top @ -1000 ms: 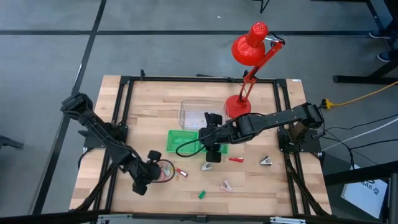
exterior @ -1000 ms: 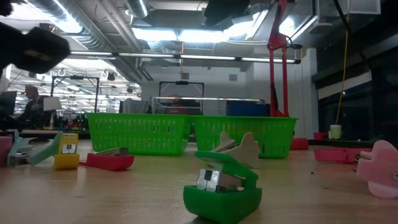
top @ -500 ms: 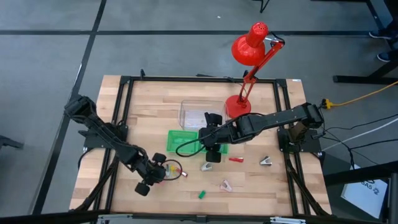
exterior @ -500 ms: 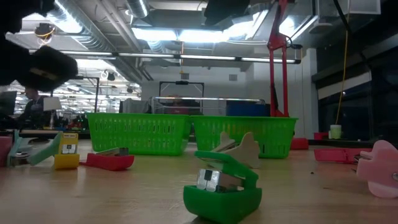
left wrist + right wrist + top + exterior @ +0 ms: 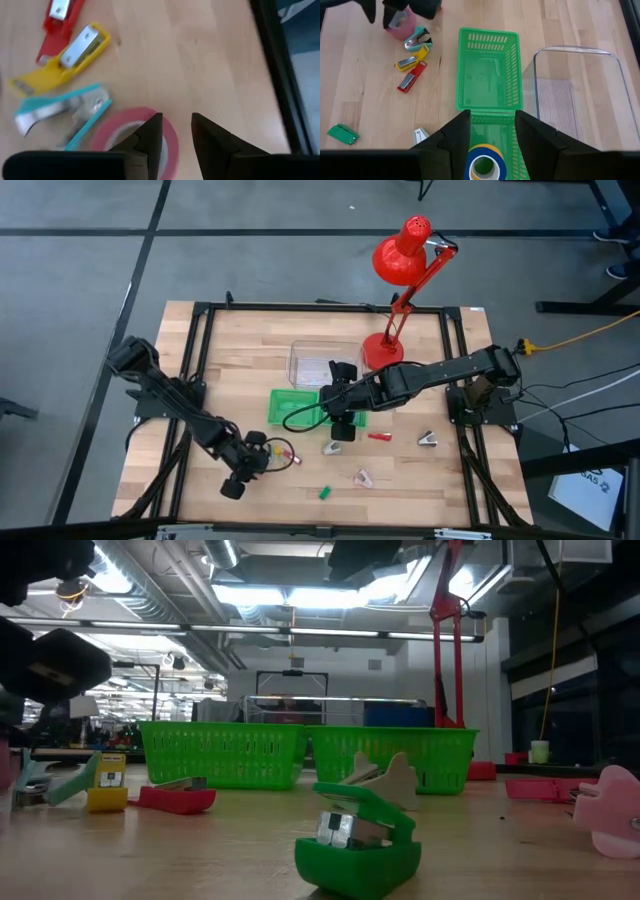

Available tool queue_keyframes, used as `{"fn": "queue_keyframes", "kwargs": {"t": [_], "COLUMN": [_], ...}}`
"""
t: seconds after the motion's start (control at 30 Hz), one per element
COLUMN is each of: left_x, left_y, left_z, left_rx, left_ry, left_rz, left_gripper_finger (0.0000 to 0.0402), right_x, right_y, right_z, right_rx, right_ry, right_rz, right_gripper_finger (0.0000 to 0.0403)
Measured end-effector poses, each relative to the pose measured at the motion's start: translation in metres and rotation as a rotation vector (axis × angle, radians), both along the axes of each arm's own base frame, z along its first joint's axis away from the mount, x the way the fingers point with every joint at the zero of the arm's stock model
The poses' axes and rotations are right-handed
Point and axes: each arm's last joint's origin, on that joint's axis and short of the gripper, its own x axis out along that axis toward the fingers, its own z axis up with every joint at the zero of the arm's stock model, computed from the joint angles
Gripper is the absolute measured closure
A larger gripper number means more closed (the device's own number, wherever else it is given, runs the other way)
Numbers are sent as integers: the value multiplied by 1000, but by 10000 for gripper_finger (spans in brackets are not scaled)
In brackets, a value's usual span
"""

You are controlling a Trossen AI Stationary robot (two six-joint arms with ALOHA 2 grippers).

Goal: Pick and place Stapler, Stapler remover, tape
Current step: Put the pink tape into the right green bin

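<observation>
Left gripper (image 5: 175,137): low over the wooden desk (image 5: 200,55), fingers astride the rim of a pink tape roll (image 5: 170,137), not yet pinching it. Teal staple remover (image 5: 60,107), yellow stapler (image 5: 65,60), red stapler (image 5: 60,15) close beside. Right gripper (image 5: 487,137): part open, high above a blue-yellow tape ring (image 5: 485,167) in the green mesh basket (image 5: 487,45).

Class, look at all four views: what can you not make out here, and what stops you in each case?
- Pink tape roll, left wrist view: near half hidden by the left end effector.
- Blue and yellow tape roll, right wrist view: cut off by the picture's edge, between the right end effector fingers.
- Green basket, low view: walls hide any contents.
</observation>
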Motion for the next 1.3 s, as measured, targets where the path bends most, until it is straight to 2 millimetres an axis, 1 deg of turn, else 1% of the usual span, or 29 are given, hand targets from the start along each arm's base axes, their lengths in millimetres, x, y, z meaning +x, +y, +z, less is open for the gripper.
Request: {"fn": "queue_keyframes", "kwargs": {"t": [0.13,0.37,0.6,0.77,0.87,1.0,1.3], "left_x": [-1,-7,-8,-8,-10,-12,-12], "left_y": [0,-1,0,2,3,5,5], "left_z": [7,5,5,4,3,-1,-2], "left_rx": [23,33,58,91,107,106,92], "left_ry": [0,45,37,34,50,65,72], "left_rz": [20,66,92,105,105,129,142], "left_gripper_finger": [311,326,341,340,331,309,231], "right_x": [1,1,2,2,2,2,2], "right_y": [-2,-5,-5,-5,-5,-5,-7], "right_z": [0,0,0,0,0,0,0], "right_rx": [0,1,1,1,1,2,2], "right_ry": [-2,-4,-7,-7,-7,-7,-8], "right_rz": [-6,-13,-12,-13,-13,-13,-18], "right_gripper_finger": [247,247,247,247,247,247,247]}}
